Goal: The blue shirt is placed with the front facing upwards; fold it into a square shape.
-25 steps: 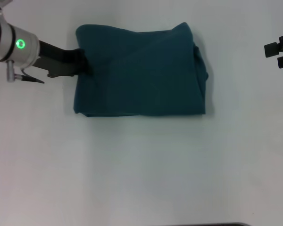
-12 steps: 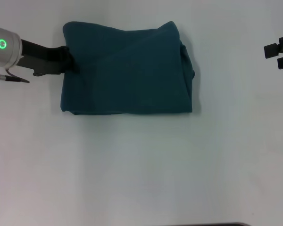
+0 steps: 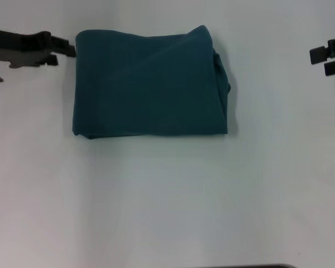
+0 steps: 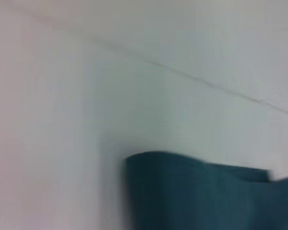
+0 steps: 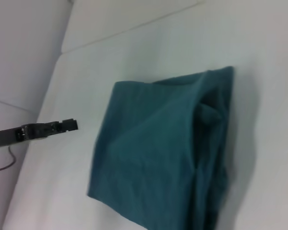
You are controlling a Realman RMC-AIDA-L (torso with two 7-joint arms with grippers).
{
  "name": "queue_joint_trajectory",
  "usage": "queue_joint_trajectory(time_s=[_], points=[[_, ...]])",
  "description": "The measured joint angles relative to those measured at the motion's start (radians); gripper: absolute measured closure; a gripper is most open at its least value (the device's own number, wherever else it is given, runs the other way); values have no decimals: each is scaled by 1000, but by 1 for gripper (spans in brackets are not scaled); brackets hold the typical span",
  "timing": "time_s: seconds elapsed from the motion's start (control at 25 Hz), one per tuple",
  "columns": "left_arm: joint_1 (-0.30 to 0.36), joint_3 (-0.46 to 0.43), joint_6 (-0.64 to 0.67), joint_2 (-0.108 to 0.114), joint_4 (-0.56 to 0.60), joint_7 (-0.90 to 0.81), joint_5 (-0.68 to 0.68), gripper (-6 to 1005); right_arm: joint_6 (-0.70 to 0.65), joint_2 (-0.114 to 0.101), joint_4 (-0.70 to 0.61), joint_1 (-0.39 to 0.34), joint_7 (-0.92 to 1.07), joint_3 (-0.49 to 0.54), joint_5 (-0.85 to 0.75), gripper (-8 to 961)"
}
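The blue shirt lies folded into a rough square on the white table, with its lettering hidden. Bunched layers show along its right edge. It also shows in the left wrist view and the right wrist view. My left gripper is just off the shirt's upper left corner, close to it but holding nothing. It also shows in the right wrist view. My right gripper is open and empty at the far right edge, well away from the shirt.
The white table stretches bare in front of the shirt and on both sides. A seam in the table surface runs behind the shirt.
My left gripper dragged the shirt to the left, then let go of its left edge and drew back to the left. The right arm has hardly moved.
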Motion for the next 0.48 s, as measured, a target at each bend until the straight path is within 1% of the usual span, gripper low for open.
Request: queue_joint_trajectory(time_s=[0.08, 0.16, 0.2, 0.28, 0.32, 0.4, 0.48], points=[[28, -26, 47, -11, -36, 103, -82, 605, -9, 2, -4, -3, -59, 0, 40, 8], [62, -85, 144, -30, -52, 300, -231, 535, -29, 11, -10, -15, -171, 2, 104, 8], [77, -110, 195, -38, -52, 395, -297, 499, -37, 17, -14, -28, -230, 7, 140, 8], [111, -147, 304, -58, -45, 603, -423, 429, -38, 44, -31, -61, -349, 35, 223, 8], [129, -156, 332, -68, -43, 678, -466, 382, -36, 66, -51, -82, -415, 58, 269, 8], [177, -169, 375, -94, -35, 825, -541, 289, -23, 118, -101, -138, -564, 105, 368, 8], [221, -173, 380, -115, -20, 933, -588, 196, -2, 180, -155, -191, -696, 128, 435, 8]])
